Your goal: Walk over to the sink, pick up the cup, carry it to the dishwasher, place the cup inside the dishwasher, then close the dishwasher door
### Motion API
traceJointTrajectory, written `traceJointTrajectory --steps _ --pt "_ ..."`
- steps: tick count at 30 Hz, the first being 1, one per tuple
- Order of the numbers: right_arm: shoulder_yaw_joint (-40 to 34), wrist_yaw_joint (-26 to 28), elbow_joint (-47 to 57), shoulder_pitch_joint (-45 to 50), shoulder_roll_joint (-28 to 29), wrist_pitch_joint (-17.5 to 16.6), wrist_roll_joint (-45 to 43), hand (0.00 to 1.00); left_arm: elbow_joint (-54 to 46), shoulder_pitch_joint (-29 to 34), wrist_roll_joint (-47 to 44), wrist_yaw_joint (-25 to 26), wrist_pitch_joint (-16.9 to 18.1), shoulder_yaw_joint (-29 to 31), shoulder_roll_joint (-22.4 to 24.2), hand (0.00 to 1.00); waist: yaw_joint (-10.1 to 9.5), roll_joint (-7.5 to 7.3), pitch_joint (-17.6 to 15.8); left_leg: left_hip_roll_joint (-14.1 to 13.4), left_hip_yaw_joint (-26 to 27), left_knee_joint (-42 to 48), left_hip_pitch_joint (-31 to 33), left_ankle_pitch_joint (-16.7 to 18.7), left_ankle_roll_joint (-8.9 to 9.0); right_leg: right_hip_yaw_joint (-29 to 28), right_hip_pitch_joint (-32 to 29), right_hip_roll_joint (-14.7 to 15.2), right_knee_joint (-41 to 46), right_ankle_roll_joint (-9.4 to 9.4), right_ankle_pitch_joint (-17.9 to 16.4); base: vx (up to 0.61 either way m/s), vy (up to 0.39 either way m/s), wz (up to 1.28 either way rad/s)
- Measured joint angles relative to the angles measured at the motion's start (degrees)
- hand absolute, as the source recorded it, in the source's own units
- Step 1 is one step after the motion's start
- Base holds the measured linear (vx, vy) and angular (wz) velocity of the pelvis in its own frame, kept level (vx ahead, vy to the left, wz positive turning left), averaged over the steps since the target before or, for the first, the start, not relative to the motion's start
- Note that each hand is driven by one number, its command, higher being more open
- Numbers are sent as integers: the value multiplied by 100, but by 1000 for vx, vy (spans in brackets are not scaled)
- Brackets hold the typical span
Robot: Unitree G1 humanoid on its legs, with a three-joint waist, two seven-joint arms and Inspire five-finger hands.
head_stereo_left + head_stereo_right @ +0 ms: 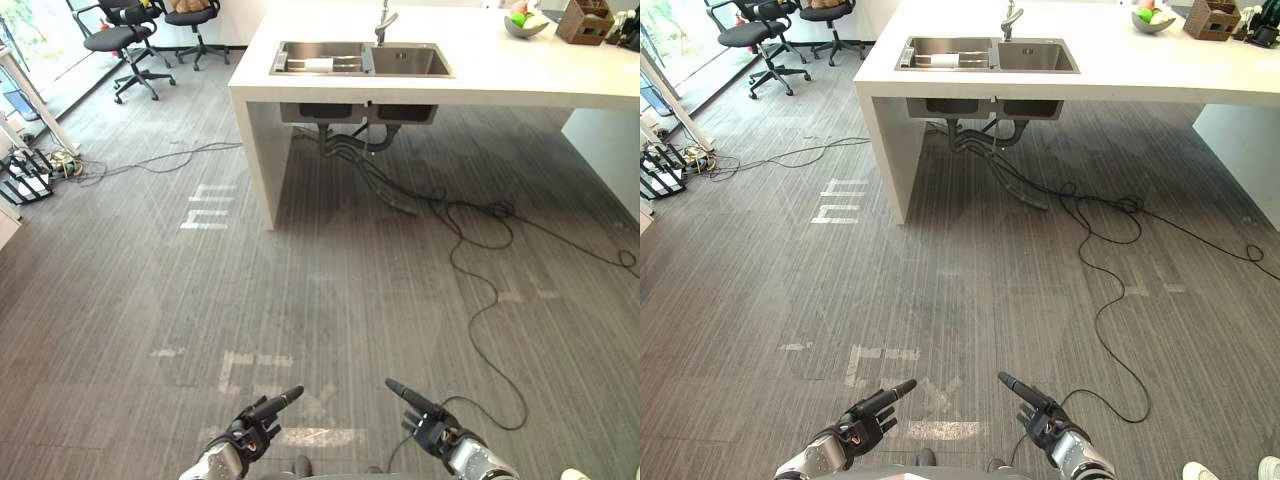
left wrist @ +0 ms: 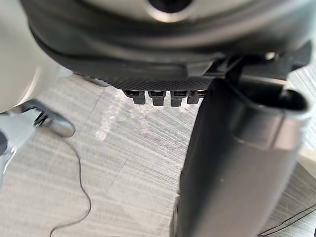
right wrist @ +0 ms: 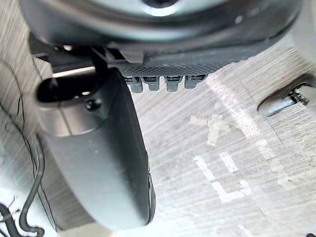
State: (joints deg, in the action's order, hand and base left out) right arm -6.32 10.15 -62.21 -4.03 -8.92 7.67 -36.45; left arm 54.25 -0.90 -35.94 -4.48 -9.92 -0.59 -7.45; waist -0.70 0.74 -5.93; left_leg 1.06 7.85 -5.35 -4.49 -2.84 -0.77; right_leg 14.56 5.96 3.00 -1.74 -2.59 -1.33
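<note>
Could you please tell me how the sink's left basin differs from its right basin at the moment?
The left basin holds what looks like a white cup lying on its side across a rack; the right basin looks bare. The left basin sits nearer the office chairs; the right basin nearer the fruit bowl. Both are steel, sunk side by side in the white counter, with the tap behind their divider.

Bright daylight fr. window [image 1: 25, 35] top-left; soft shadow under counter [image 1: 480, 80]
</note>
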Motion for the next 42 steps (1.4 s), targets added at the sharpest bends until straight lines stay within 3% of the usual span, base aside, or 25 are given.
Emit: traceJointTrajectory --steps 7,13,22,24,26,27,28,29,30,31,32,34,36,37,39,41,42 --pt "188 203 -60 18 29 -41 820 100 12 95 844 452 8 -32 -7 100 1 -14 -51 5 -41 2 -8 0 2 213 101 1 -52 -8 -2 12 -13 9" --pt "225 128 -58 40 46 -117 1490 100 68 329 1471 704 285 -84 0 100 2 -14 -49 -1 18 1 -47 0 5 176 105 8 -18 -36 -12 -39 0 -4" --pt "-288 96 -319 413 258 -174 1181 100 749 524 657 163 328 486 111 100 18 -8 48 11 97 -2 -136 2 3 96 126 32 62 -61 -19 -41 6 -4" --pt "-423 119 -321 442 272 -174 1039 100 768 533 639 85 262 591 106 100 18 -17 54 40 114 -2 -165 44 -28 103 68 93 257 -146 -172 -18 17 2" --pt "-504 198 -315 485 249 -174 816 100 803 581 638 -99 193 688 64 100 51 -101 71 137 247 5 -243 154 -156 175 -219 368 1097 -488 -657 -5 83 22" --pt "-508 220 -310 490 223 -182 761 100 810 592 642 -135 188 688 61 100 59 -97 78 164 256 5 -274 182 -201 178 -316 464 1430 -633 -743 39 91 11" --pt "-492 269 -282 486 157 -246 678 100 821 606 643 -235 198 678 71 100 41 -64 73 196 299 13 -319 233 -308 117 -729 640 2382 -651 -740 35 123 -7" --pt "-488 316 -178 441 113 -324 618 100 851 586 603 -274 195 698 46 100 33 -48 61 230 341 119 -368 250 -360 113 -1203 864 3479 -454 -636 48 148 -13" --pt "-488 328 -112 416 112 -360 610 100 864 570 582 -284 183 696 9 100 41 -61 13 245 343 188 -406 284 -399 132 -1436 997 3998 -170 -546 69 153 -5" --pt "-464 346 -40 341 115 -424 608 100 863 554 526 -281 146 692 -52 100 61 -94 -112 250 343 238 -621 333 -480 163 -1652 1129 4706 -32 -632 95 105 1" --pt "-448 349 -44 320 119 -456 584 100 856 552 504 -262 104 689 -63 100 74 -91 -125 214 338 264 -775 395 -480 174 -1724 1109 4836 -164 -742 105 98 1" --pt "-382 337 -35 282 146 -488 478 100 731 517 423 -207 -22 679 -36 100 108 -88 -131 198 315 289 -872 526 -444 234 -1806 1019 4265 -168 -782 121 72 2" --pt "-269 256 53 248 192 -516 455 100 548 430 323 -201 -129 630 -13 100 148 -67 -169 174 293 291 -853 599 -419 331 -1883 770 2919 -174 -611 152 21 0" --pt "-198 175 144 252 247 -495 462 100 300 409 314 -185 -170 565 -9 100 156 -84 -203 171 288 268 -825 667 -449 348 -1865 574 1598 -241 -117 172 -21 3" --pt "-193 45 404 262 324 -447 457 100 -225 394 206 -169 -223 518 21 100 165 -197 -350 304 196 296 -880 760 -345 349 -1912 601 512 -323 367 220 -48 21" --pt "-229 -12 497 297 325 -356 458 100 -404 438 107 -156 -250 540 138 100 157 -222 -379 336 103 425 -1041 999 -286 456 -1865 690 516 -212 466 285 -80 25" --pt "-243 -36 528 352 330 -237 458 100 -561 570 86 -152 -242 581 220 100 123 -250 -342 314 52 640 -1125 1338 -238 452 -1803 702 702 -88 500 344 -99 15"
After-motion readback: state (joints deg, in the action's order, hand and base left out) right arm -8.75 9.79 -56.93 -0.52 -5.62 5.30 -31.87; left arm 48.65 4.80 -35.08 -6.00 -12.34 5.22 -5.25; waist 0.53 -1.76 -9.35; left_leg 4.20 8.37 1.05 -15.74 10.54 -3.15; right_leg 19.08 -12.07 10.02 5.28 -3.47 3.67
